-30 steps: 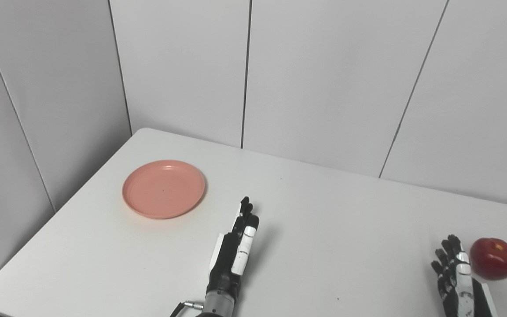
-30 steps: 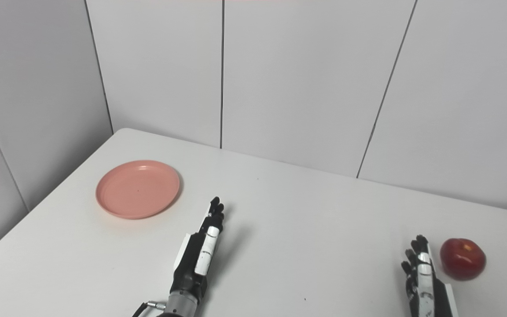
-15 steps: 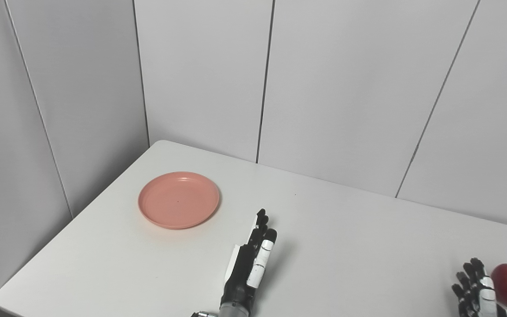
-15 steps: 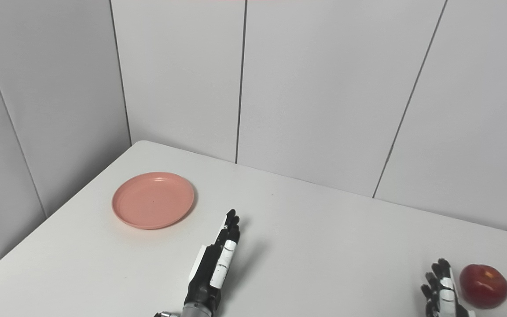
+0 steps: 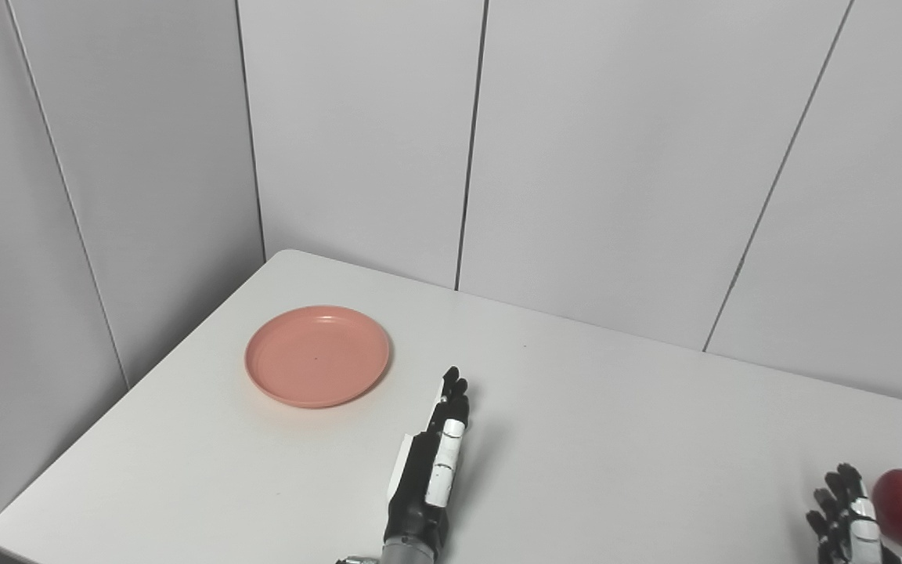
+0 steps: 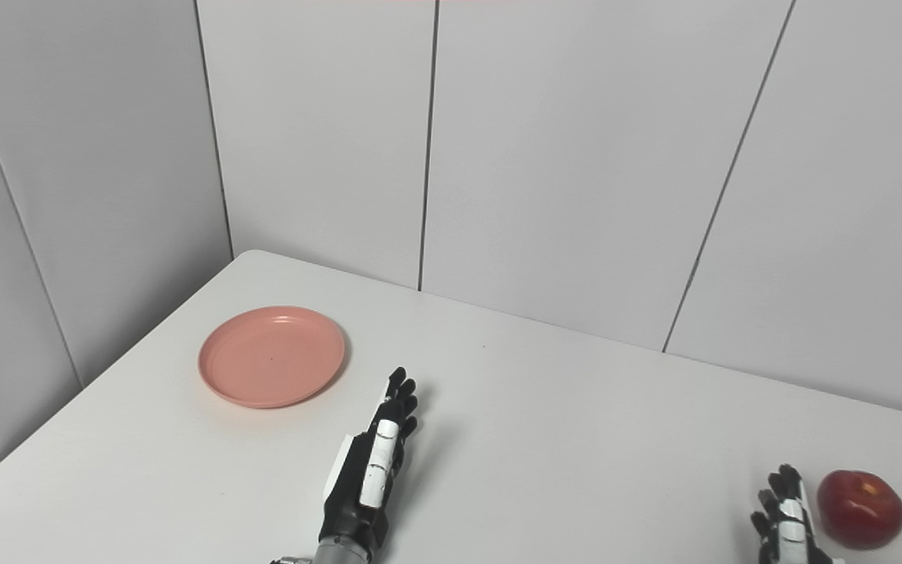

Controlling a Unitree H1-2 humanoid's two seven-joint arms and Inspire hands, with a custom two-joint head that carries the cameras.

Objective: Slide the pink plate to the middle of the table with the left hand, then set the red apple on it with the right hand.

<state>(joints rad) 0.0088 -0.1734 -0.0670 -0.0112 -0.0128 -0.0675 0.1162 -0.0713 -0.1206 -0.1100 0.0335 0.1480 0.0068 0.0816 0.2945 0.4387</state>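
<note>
On a white table [image 5: 592, 439], our left hand [image 5: 431, 470] hovers fingers straight, holding nothing, just right of and nearer than the pink plate [image 5: 318, 356], not touching it. Far right of the plate, our right hand [image 6: 786, 517], fingers spread and empty, waits beside the red apple [image 6: 860, 507]. A careless reach could push the shallow plate toward the table's left edge.
</note>
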